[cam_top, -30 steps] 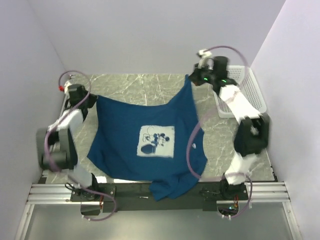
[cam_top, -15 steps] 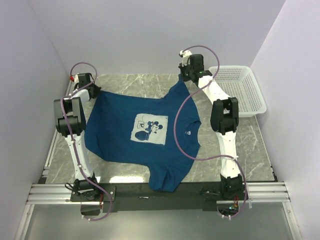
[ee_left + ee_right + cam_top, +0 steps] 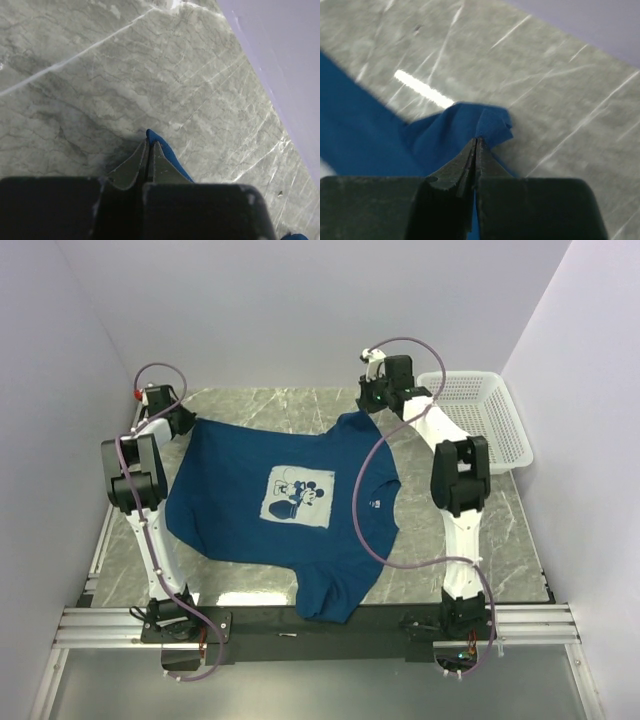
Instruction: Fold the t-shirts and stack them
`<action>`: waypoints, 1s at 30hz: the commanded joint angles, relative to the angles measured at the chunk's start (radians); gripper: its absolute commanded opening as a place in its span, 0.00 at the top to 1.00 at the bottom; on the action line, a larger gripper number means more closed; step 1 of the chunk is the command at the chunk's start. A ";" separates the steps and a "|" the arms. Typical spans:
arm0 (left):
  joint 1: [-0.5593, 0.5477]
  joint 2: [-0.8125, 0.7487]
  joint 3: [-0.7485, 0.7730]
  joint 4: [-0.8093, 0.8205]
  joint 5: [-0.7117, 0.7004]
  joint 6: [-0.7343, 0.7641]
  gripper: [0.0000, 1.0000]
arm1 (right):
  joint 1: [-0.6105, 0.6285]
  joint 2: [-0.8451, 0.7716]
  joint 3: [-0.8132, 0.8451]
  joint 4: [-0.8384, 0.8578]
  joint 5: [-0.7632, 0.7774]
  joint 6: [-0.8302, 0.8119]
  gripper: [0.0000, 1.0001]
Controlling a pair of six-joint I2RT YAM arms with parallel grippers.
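Both grippers are pinched closed on cloth: the left gripper [image 3: 180,422] bites the far-left corner and the right gripper [image 3: 366,408] the far-right corner of the dark blue short-sleeved cotton t-shirt [image 3: 230,515]. They sit at the far side of the grey marble-patterned table [image 3: 290,405], so the shirt's far edge runs between them and the rest of it spreads toward the arm bases. The shirt lies mostly flat, print side up, between the two arms. Its near end drapes over the table's near edge onto the black rail [image 3: 250,618]. A white plastic mesh basket [image 3: 480,425] stands in the far-right corner, near the right gripper and apart from the shirt. The white square cartoon print [image 3: 297,496] faces up near the middle of the cloth, well apart from either gripper. In the left wrist view the fingers meet tip to tip with only a sliver of blue showing at and beside them, low over bare marble. In the right wrist view the fingers close on a small bunched fold of blue.
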 commanded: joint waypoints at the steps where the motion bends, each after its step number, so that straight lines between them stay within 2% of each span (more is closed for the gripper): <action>1: 0.012 -0.036 -0.007 0.065 0.065 0.040 1.00 | -0.007 -0.203 -0.101 0.081 -0.106 0.019 0.96; 6: 0.015 -0.052 -0.040 0.103 0.125 0.069 1.00 | -0.008 -0.368 -0.292 0.129 -0.184 0.030 0.96; 12: 0.026 -0.085 -0.100 0.142 0.194 0.081 1.00 | -0.008 -0.493 -0.461 0.172 -0.235 0.051 0.96; 23: 0.062 -0.242 -0.293 0.249 0.226 0.075 1.00 | -0.007 -0.620 -0.619 0.186 -0.259 0.052 0.96; 30: 0.072 -0.296 -0.349 0.229 0.222 0.072 1.00 | -0.007 -0.714 -0.696 0.160 -0.273 0.035 0.96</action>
